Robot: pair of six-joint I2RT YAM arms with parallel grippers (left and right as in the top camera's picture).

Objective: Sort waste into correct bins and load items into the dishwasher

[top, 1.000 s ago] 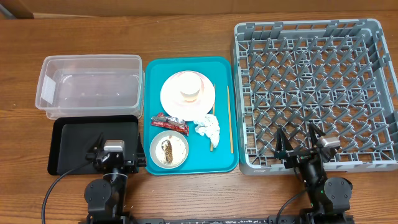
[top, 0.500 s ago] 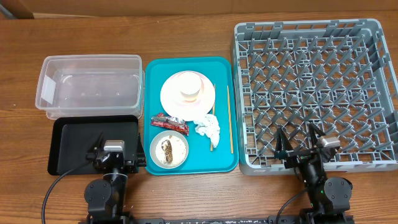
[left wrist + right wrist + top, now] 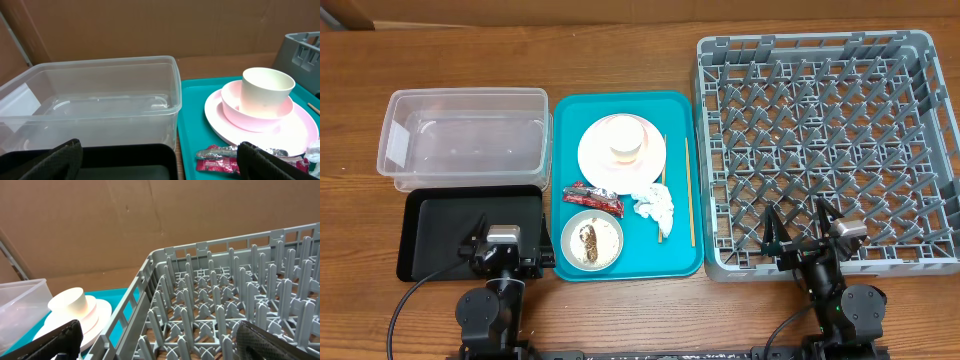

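Note:
On the teal tray, a pale pink plate carries a pinkish bowl with a white cup in it. In front of the plate lie a red wrapper, a crumpled napkin and a small bowl of rice and brown scraps. Chopsticks lie along the tray's right side. The clear tub and black tray are at the left, and the grey dish rack is at the right. My left gripper is open over the black tray. My right gripper is open over the rack's near edge.
The teal serving tray sits between the bins and the rack. Brown cardboard walls stand behind the table in both wrist views. Bare wooden table runs along the front edge around the arm bases.

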